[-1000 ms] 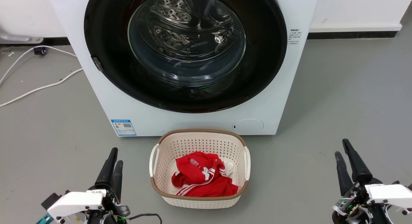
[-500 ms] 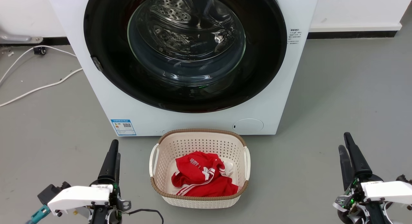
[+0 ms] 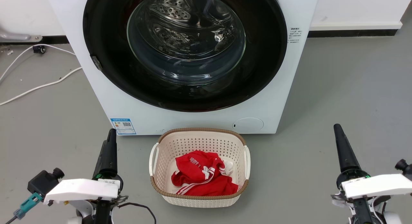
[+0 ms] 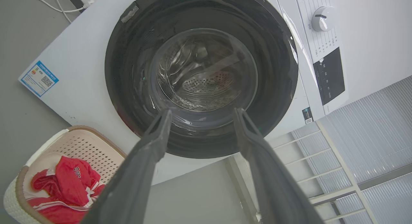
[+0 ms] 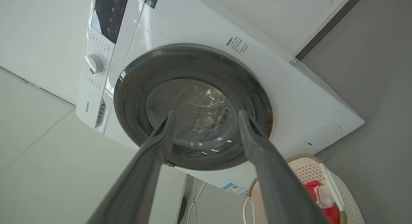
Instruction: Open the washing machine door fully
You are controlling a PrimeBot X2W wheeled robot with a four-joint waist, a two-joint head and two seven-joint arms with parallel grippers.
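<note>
The washing machine (image 3: 199, 121) stands ahead, a white box with its round glossy black washing machine door (image 3: 186, 40) lying flush against the front; the steel drum shows through the glass bowl. My left gripper (image 3: 111, 132) hovers well above the floor, left of the basket and well short of the machine. In the left wrist view the left gripper (image 4: 202, 111) is open and empty, pointing at the door (image 4: 201, 72). My right gripper (image 3: 336, 126) hovers at the lower right; in the right wrist view the right gripper (image 5: 206, 113) is open and empty, also facing the door (image 5: 193, 108).
A cream perforated basket (image 3: 199, 134) holding a red garment (image 3: 201, 177) sits on the grey floor right in front of the machine, between my arms. White cables (image 3: 38, 87) lie on the floor to the left. A small latch piece (image 3: 96, 63) sits on the door's left edge.
Both grippers have moved up and rolled, so each pair of fingers now lines up as one in the head view. The door has not moved.
</note>
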